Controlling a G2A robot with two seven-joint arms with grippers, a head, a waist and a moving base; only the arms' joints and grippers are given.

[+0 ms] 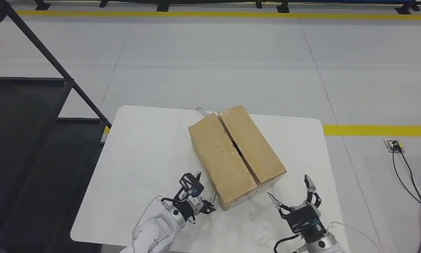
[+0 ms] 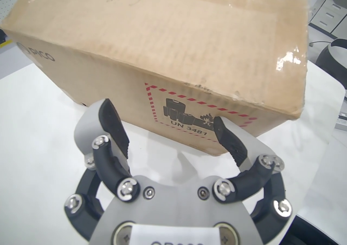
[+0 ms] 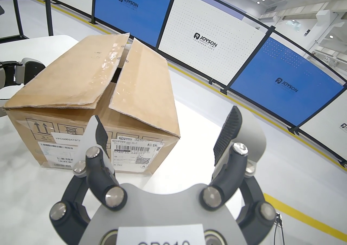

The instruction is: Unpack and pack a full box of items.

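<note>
A brown cardboard box (image 1: 237,156) lies diagonally on the white table (image 1: 145,161), its two top flaps folded down with a narrow gap along the seam. My left gripper (image 1: 195,194) is open beside the box's near left corner, close to the long side with the red-dashed warning label (image 2: 187,118); nothing is between its fingers (image 2: 112,124). My right gripper (image 1: 294,197) is open off the box's near right corner, a short way from the end with the shipping labels (image 3: 130,148). The flaps (image 3: 89,78) sit slightly raised at the seam.
The table's right edge (image 1: 329,181) runs just past my right gripper. A black metal frame (image 1: 59,75) and dark panel stand to the table's left. Yellow floor lines and blue-and-white barrier panels (image 3: 189,29) lie beyond. Bare tabletop lies to the left of the box.
</note>
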